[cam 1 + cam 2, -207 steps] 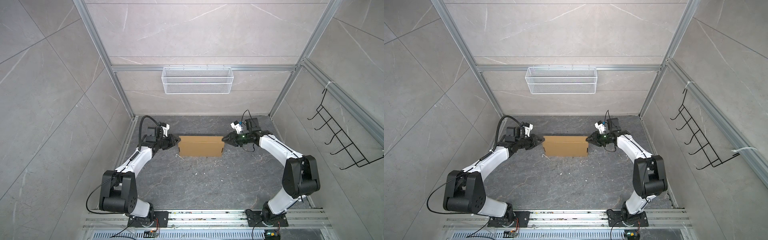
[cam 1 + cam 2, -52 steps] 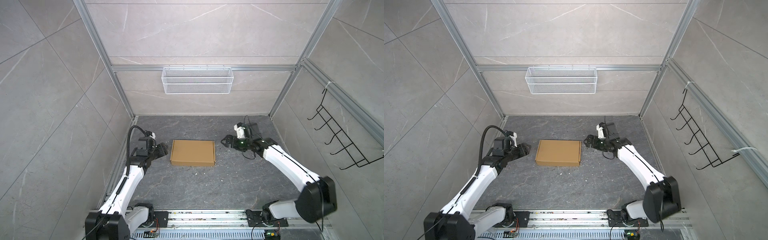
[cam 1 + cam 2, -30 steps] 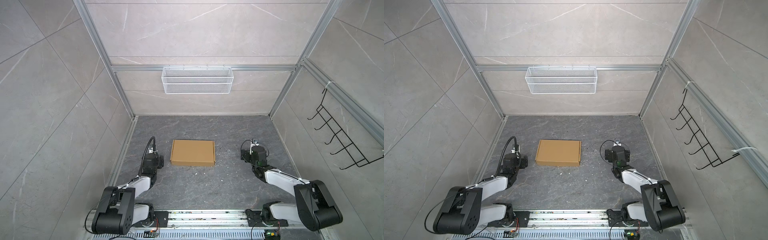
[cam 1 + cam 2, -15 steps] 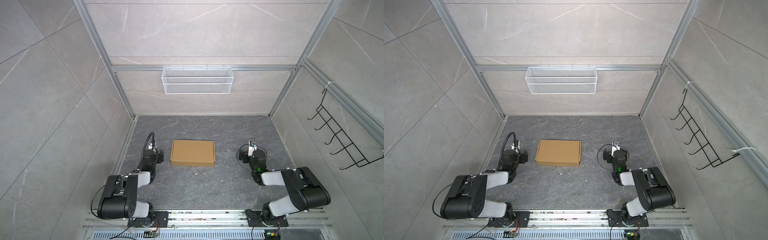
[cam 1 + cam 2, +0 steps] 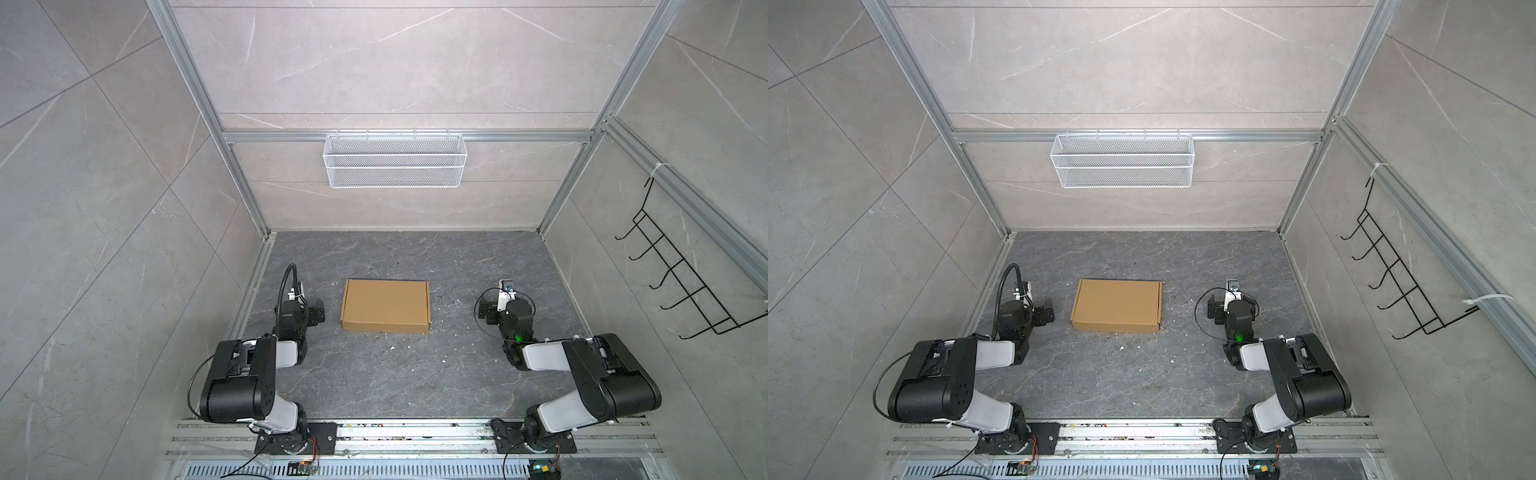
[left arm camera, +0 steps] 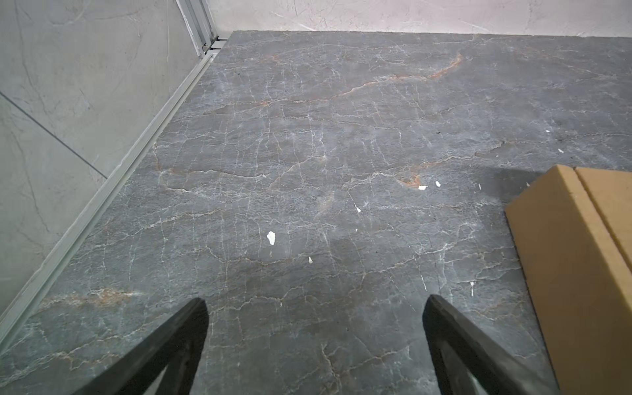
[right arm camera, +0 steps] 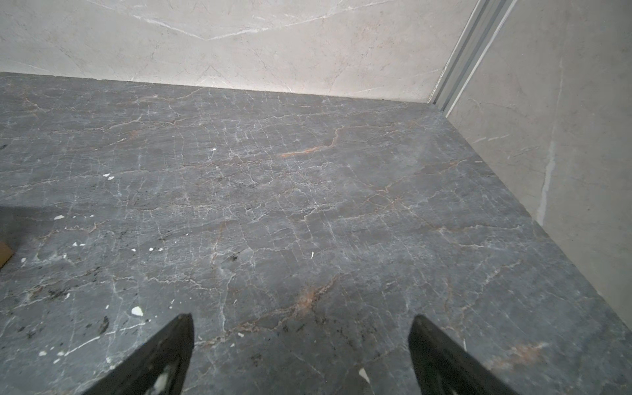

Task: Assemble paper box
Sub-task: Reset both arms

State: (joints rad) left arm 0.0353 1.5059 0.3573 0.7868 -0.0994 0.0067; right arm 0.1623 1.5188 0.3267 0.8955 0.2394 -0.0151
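The paper box is a closed, shallow brown cardboard mailer lying flat mid-floor in both top views. My left gripper sits low to its left, apart from it, open and empty. In the left wrist view the open gripper hangs over bare floor, with the box's side wall off to one side. My right gripper rests farther off on the box's right. The right wrist view shows that gripper open over bare floor, with a box corner at the frame edge.
A white wire mesh basket hangs on the back wall. A black hook rack is fixed to the right wall. Small white scraps dot the grey stone floor. Both arms are folded back near the front rail.
Both arms have drawn back from the box and folded down toward their bases. The left jaws have spread wider. The box has stayed flat and still over the last second.
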